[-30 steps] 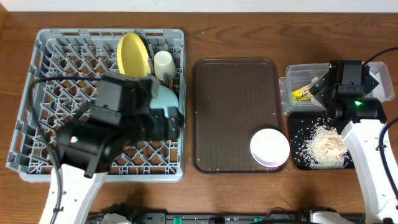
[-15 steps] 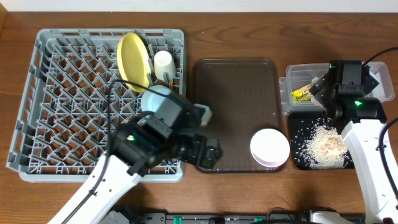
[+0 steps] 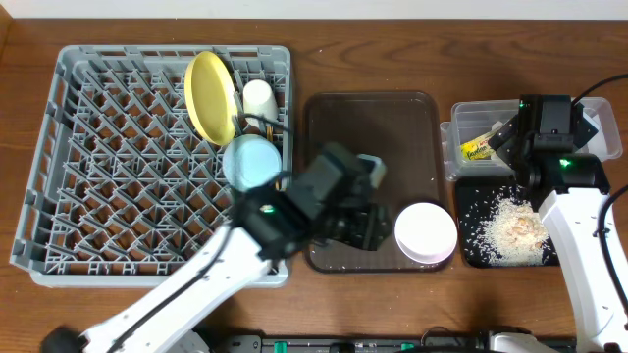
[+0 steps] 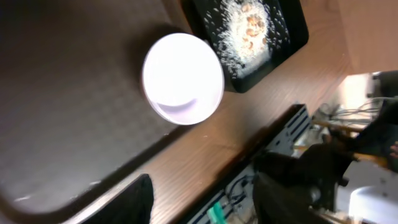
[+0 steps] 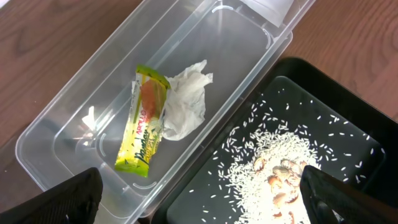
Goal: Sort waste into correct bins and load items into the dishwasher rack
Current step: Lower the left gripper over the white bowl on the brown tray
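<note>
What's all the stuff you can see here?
table: one, brown wood, under everything
dishwasher rack: one, grey, left side
plate: one, yellow, on edge in the rack
cup: one, white, in the rack beside the plate
light blue bowl: one, blue, in the rack near the cup
brown tray: one, brown, middle
white bowl: one, white, on the brown tray's near right corner
tub: one, clear, far right
wrapper: one, yellow-green-orange, in the tub
tissue: one, white, in the tub, touching the wrapper
black tray: one, glossy black, beside the tub
rice crumbs: a heap, whitish, in the black tray
left hand: one, black, open, over the brown tray by the white bowl
right hand: one, black, open, above the tub and black tray
</note>
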{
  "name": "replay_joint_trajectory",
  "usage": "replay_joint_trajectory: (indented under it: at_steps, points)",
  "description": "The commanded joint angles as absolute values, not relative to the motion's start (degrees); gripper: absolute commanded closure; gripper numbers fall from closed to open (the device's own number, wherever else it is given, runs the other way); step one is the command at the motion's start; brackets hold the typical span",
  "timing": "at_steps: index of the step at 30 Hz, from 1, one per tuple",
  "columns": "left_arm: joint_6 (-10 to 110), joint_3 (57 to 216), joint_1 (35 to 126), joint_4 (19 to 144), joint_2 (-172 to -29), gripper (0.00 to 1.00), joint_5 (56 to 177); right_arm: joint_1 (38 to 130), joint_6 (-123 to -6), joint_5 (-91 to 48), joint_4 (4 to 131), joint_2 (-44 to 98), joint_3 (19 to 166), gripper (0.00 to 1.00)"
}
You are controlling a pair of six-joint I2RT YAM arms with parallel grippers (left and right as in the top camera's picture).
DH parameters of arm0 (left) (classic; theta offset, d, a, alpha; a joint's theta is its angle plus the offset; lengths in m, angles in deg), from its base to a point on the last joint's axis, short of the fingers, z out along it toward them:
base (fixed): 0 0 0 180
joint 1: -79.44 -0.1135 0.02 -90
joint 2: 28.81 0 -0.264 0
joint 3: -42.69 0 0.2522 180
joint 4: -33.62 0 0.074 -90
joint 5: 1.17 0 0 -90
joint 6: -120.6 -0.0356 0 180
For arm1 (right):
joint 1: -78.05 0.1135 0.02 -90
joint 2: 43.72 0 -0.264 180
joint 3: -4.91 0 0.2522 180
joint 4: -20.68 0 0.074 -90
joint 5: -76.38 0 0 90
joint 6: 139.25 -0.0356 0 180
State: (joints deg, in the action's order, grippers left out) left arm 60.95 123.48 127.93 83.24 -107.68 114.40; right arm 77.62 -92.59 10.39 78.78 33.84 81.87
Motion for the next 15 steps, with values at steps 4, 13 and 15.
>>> replay_joint_trajectory:
  at_steps: [4,13,15]
  points:
    - [65.67,123.46,134.79,74.08,-117.23,0.78,114.72,77.27,-92.02,10.94,78.86,33.86,81.87,0.01]
    - [65.67,123.48,141.74,67.06,-128.68,0.87,97.85,77.27,-92.0,10.91,78.84,33.86,81.87,0.01]
    - [66.52,123.48,142.55,66.95,-130.52,0.91,93.0,77.27,-92.0,10.94,78.84,33.86,81.87,0.01]
